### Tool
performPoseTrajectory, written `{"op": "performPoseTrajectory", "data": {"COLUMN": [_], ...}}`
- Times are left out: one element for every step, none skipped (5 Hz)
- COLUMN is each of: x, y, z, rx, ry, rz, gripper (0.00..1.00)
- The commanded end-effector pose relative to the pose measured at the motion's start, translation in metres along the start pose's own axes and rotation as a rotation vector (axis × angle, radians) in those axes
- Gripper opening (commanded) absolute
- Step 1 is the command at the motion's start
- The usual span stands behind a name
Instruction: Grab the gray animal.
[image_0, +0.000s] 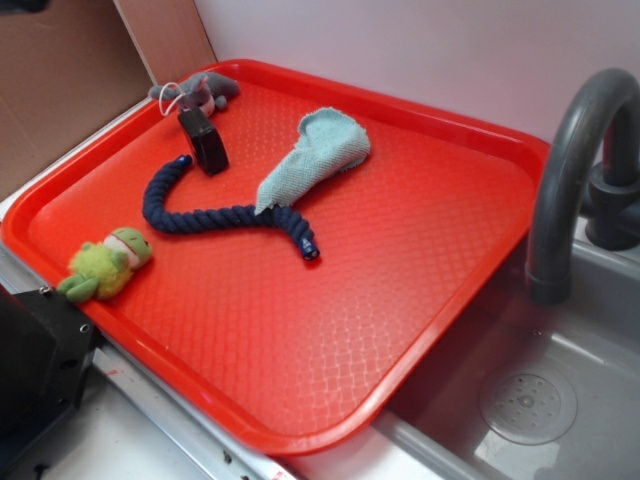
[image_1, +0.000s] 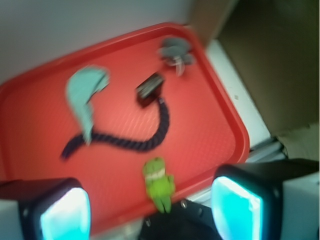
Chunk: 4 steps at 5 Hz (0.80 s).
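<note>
A red tray lies beside a sink. The gray animal sits in the tray's far left corner, touching nothing but the tray, with a small black box just near of it. A dark blue rope curves across the middle under a pale blue cloth. A green frog toy rests at the near left edge. The hand hangs above the tray's near edge, its fingers spread apart and empty.

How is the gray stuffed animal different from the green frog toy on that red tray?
The gray animal is gray with a thin white string loop; the frog toy is green-yellow with none. The gray animal lies in the tray's far corner beside a small black box; the frog lies alone by the near edge. Both are small plush toys.
</note>
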<state>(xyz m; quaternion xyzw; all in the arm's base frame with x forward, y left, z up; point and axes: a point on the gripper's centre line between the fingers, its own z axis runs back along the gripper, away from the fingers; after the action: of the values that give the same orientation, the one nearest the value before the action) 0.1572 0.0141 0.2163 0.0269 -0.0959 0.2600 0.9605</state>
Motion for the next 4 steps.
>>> {"op": "performPoseTrajectory", "data": {"x": [0.057, 0.077, 0.101, 0.119], "y": [0.012, 0.016, 0.028, 0.040], "z": [-0.044, -0.059, -0.079, -0.113], "rx": [0.024, 0.068, 0.053, 0.057], "ry": [-0.097, -0.123, -0.162, -0.152], "rz": [0.350, 0.403, 0.458, 0.464], "gripper": [1.00, 1.00, 1.00, 1.00]}}
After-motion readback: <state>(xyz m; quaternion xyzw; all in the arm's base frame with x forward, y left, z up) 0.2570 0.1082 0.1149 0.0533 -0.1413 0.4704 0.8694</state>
